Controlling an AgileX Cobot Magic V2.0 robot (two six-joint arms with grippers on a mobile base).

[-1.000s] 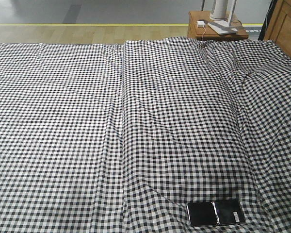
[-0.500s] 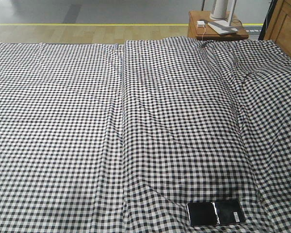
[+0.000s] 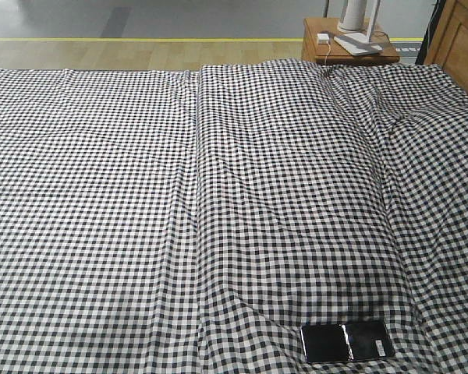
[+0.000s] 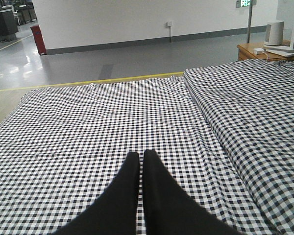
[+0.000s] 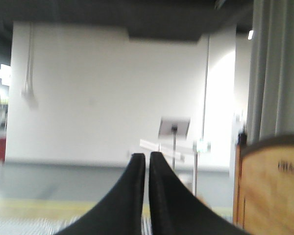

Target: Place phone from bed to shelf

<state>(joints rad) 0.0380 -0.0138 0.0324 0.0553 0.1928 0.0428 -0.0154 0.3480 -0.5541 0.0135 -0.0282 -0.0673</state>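
The black phone (image 3: 347, 341) lies flat on the checked bed (image 3: 140, 218) at the near right, close to the bottom edge of the front view. No gripper shows in that view. In the left wrist view my left gripper (image 4: 141, 155) hovers over the gingham bed (image 4: 88, 117), shut and holding nothing. The right wrist view is blurred; my right gripper (image 5: 147, 156) is shut and empty, raised and facing a white wall. A pale wooden panel (image 5: 272, 191) stands at its right; I cannot tell whether it is the shelf.
A small brown bedside table (image 3: 347, 47) with a white device and cable stands beyond the bed's far right corner. Wooden furniture (image 3: 460, 43) rises at the far right edge. Grey floor with a yellow line (image 3: 140, 39) lies past the bed.
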